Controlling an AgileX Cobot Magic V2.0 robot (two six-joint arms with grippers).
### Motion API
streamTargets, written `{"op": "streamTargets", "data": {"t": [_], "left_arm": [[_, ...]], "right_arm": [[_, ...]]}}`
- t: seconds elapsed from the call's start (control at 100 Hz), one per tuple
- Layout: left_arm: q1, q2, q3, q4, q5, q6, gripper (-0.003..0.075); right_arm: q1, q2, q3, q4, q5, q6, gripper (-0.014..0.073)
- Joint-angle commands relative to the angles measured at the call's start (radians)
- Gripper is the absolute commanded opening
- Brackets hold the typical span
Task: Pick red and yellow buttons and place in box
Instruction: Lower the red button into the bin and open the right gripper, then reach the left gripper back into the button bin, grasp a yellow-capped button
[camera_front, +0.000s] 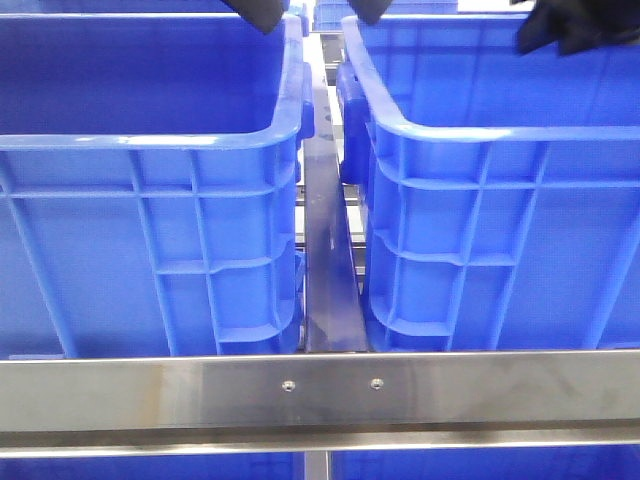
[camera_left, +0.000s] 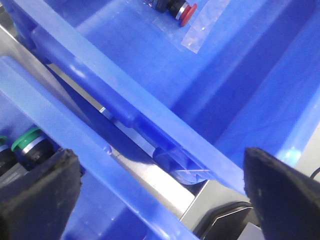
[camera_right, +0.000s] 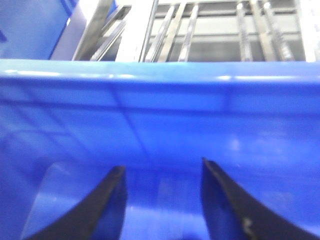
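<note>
Crate walls (camera_left: 125, 95) separate red button (camera_left: 188, 13) from fingers (camera_left: 40, 195) — both pairs wide, empty.

A red button (camera_left: 188, 13), a small round domed cap mounted on a dark cylindrical body, is seen in the left wrist view lying on its side on the floor of a blue crate (camera_left: 260, 85), just beside a strip of clear tape. It is cut off by the picture's edge. The yellow button cannot be made out in any view.
</note>
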Motion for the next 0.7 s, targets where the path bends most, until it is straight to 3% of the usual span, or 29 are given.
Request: {"op": "streamTargets", "data": {"t": [0.0,0.16,0.3,0.5,0.69], "left_arm": [[-0.005,-0.042,-0.032,0.003,-0.063,-0.025,0.0621],[0.049,-0.074,-0.032,0.020,-0.061,-0.040,0.0621],[0.149,-0.111,-0.032,0.079,-0.022,-0.147,0.0621],[0.303,-0.099,-0.030,0.087,0.086,-0.267,0.0621],[0.355,-0.042,-0.030,0.085,0.133,-0.328,0.0621]], "right_arm": [[-0.001,-0.132,0.034,0.007,-0.014,-0.010,0.0323],[-0.001,-0.254,0.128,0.007,-0.013,-0.010,0.0323],[-0.001,-0.326,0.174,0.007,-0.017,-0.010,0.0323],[-0.001,-0.347,0.180,0.007,-0.003,-0.010,0.0323],[-0.001,-0.347,0.180,0.007,0.002,-0.010,0.0323]]}}
